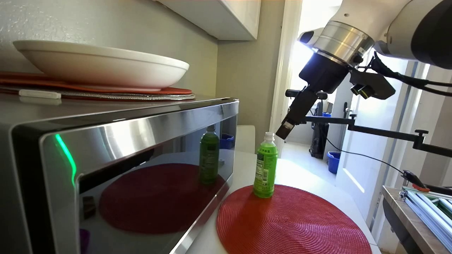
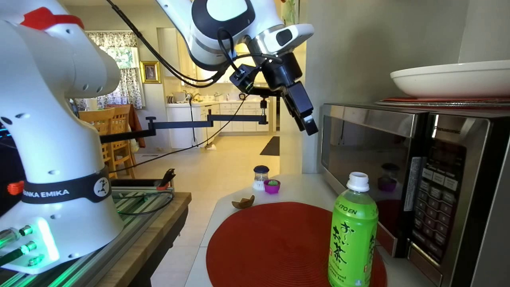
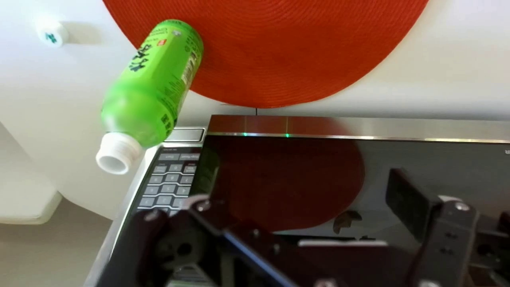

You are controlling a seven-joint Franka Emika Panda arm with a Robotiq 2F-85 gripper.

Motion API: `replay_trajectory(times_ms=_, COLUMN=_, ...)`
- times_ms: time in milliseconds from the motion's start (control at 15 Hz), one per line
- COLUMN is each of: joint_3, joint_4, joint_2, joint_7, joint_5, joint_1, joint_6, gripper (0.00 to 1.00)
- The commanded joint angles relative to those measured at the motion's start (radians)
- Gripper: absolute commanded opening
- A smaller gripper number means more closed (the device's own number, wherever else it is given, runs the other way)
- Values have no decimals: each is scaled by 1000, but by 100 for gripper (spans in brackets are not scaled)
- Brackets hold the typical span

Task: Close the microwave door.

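The microwave door [image 1: 159,190] is a steel-framed panel with a dark reflective window. It also shows in an exterior view [image 2: 364,151] and in the wrist view [image 3: 287,175]. Its edge beside the control panel [image 2: 438,191] seems to stand slightly out, as if a little ajar; the exact gap is hard to tell. My gripper [image 1: 285,129] is in front of the door and apart from it, tilted downward in both exterior views [image 2: 310,124]. In the wrist view its fingers [image 3: 318,211] are spread with nothing between them.
A green tea bottle [image 2: 352,235], uncapped, stands upright on the red round mat [image 1: 289,225] close before the door. A white cap [image 3: 53,34] lies near it. A white bowl [image 1: 102,65] sits on the microwave. A brush [image 2: 261,175] and purple cup [image 2: 272,186] stand on the table.
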Motion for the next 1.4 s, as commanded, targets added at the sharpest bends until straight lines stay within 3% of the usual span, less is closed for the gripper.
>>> replay_trajectory(times_ms=0, joint_3=-54, joint_4=0, joint_2=-26, joint_7=-58, joint_5=84, joint_1=76, joint_6=-71, gripper=100)
replay_trajectory(times_ms=333, joint_3=-145, joint_4=5, joint_2=-134, joint_7=-159, joint_5=249, joint_1=208, joint_6=-320, gripper=100)
replay_trajectory(times_ms=733, joint_3=-172, joint_4=48, joint_2=-248, joint_7=-179, joint_5=270, joint_1=223, joint_6=-560, gripper=100)
replay_trajectory(times_ms=800, joint_3=-144, joint_4=39, joint_2=-230, joint_7=-138, joint_5=238, joint_1=198, joint_6=-509, gripper=100)
replay_trajectory(times_ms=1333, joint_3=-149, joint_4=43, joint_2=-249, joint_7=-145, joint_5=245, joint_1=202, joint_6=-549, gripper=100)
